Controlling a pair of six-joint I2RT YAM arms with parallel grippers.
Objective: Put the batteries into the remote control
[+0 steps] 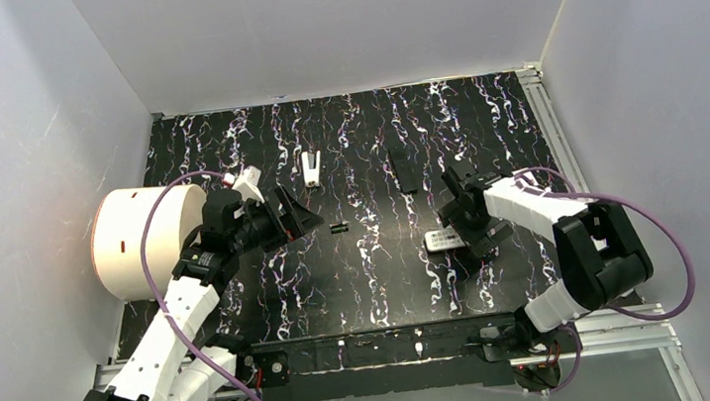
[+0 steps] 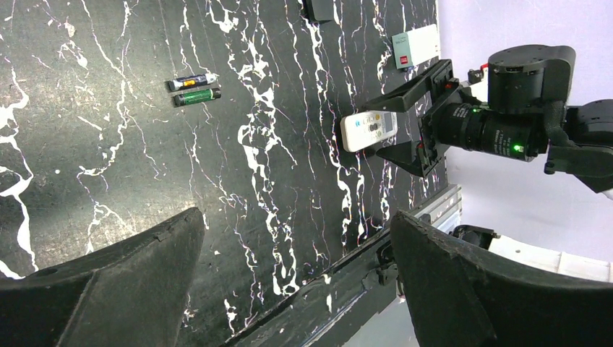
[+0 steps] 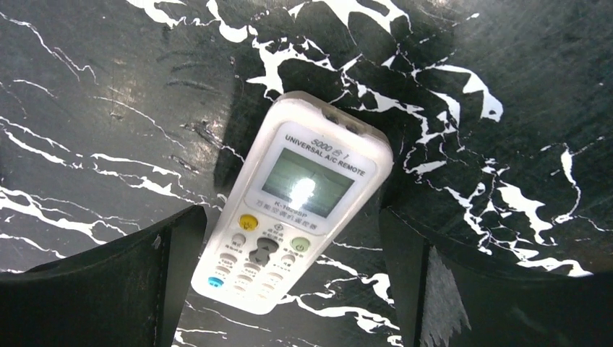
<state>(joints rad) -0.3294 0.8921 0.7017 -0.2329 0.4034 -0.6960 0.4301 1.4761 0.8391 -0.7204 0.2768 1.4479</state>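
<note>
The white remote control point(image 3: 293, 210) lies face up on the black marbled table, its screen and buttons showing. My right gripper point(image 3: 289, 219) stands open around it, one finger on each side and neither pressing on it. From above, the remote control point(image 1: 443, 240) is at centre right with the right gripper point(image 1: 456, 230) over it. Two batteries, one green point(image 2: 196, 96) and one blue and white point(image 2: 191, 81), lie side by side on the table. From above, these batteries point(image 1: 338, 228) are just right of my left gripper point(image 1: 305, 216), which is open and empty.
A large white drum point(image 1: 151, 240) stands at the left edge beside the left arm. A small white piece point(image 1: 313, 168) and a flat black strip point(image 1: 404, 168) lie further back. A white box point(image 2: 416, 47) lies beyond the remote. A metal rail point(image 1: 396, 341) runs along the near edge.
</note>
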